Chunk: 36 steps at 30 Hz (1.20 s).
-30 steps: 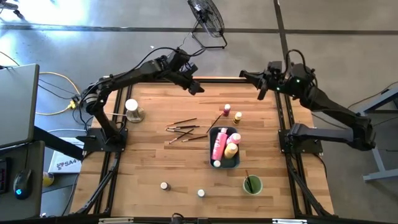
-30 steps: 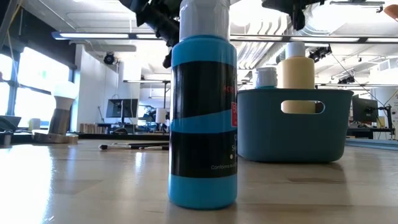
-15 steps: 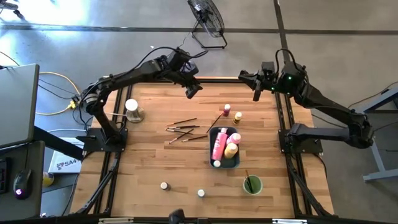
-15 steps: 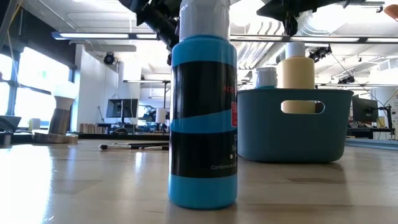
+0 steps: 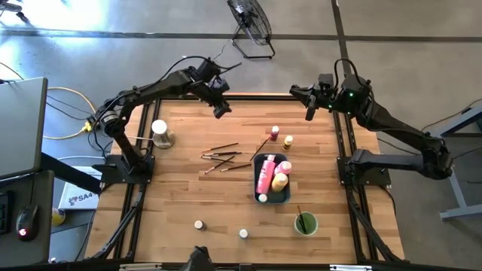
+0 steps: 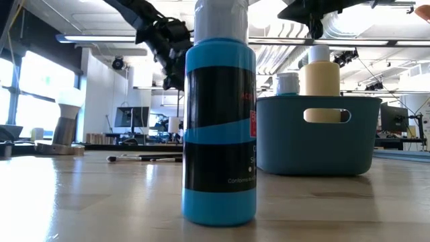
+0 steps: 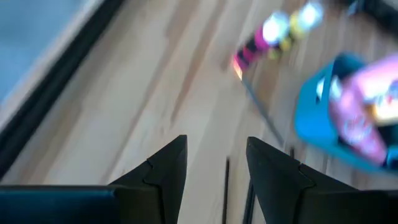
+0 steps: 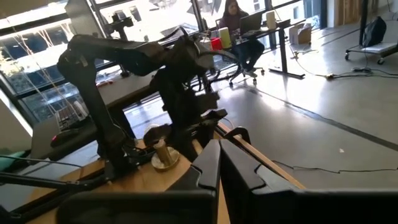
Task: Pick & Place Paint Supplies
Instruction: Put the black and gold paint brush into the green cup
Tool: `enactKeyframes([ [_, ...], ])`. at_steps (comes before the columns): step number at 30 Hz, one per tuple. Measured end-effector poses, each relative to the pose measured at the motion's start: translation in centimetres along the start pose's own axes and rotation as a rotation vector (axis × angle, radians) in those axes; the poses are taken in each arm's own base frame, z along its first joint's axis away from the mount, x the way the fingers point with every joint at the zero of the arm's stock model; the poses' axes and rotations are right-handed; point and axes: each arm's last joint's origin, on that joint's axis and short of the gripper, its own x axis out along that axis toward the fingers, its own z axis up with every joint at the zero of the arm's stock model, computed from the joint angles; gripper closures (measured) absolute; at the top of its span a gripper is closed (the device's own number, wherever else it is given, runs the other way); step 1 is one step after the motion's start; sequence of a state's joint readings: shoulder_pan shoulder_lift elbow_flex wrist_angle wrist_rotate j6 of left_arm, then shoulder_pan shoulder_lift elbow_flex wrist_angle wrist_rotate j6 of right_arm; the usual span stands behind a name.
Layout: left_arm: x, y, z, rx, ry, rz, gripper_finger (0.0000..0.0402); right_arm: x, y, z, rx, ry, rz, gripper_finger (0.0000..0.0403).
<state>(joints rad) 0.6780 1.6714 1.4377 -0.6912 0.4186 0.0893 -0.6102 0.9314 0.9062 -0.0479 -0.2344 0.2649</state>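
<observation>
Above far table edge: left gripper (image 5: 221,110) raised, fingers spread, nothing between them; right gripper (image 5: 309,113) raised near far right corner, fingers pressed together, empty. Likely step in hand: reach for a loose supply. Brushes (image 5: 223,156) scattered mid-table, lying flat; pink bottle (image 5: 274,135) and yellow bottle (image 5: 288,141) upright just beyond tray (image 5: 287,195). Tray already carries a pink and a yellow bottle. Advise: descend vertically over one brush, fingers across handle, well clear of neighbours; thin handles apt to roll or slip. Two jars (image 5: 199,224) near front edge, well apart from the rest. Green cup (image 5: 306,223) front right. Lamp-like object (image 5: 160,132) at left. Blue bottle (image 6: 219,128) fills low view.
</observation>
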Motion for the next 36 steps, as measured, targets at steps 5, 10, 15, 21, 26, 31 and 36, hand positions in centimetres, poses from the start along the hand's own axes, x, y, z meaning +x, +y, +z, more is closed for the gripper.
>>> enactKeyframes([
  [5,0.3,-1.9,-2.1,-0.005,0.233,0.006,0.0239,0.0,0.0,0.0,0.024,0.000,0.000,0.0401],
  [10,0.4,-4.4,-4.0,0.026,0.467,0.097,0.0239,0.0,0.0,0.0,0.022,0.001,0.000,0.0401],
  [15,0.9,-6.4,-4.6,0.083,0.522,0.101,0.0239,0.0,0.0,0.0,0.019,0.001,0.000,0.0401],
  [21,2.1,-7.1,-4.7,0.096,0.472,0.094,0.0266,0.0,0.0,-0.1,0.022,0.014,0.004,0.0400],
  [26,1.8,-7.6,-5.6,0.095,0.478,0.067,0.0330,0.0,-0.1,-0.3,0.026,0.033,-0.002,0.0400],
  [31,-0.2,-7.9,-7.3,0.063,0.433,0.086,0.0394,0.0,-0.1,-0.3,0.026,0.029,-0.014,0.0400],
  [36,-2.4,-7.9,-9.8,-0.002,0.327,0.187,0.0390,0.0,-0.2,-0.3,0.026,0.020,-0.039,0.0400],
])
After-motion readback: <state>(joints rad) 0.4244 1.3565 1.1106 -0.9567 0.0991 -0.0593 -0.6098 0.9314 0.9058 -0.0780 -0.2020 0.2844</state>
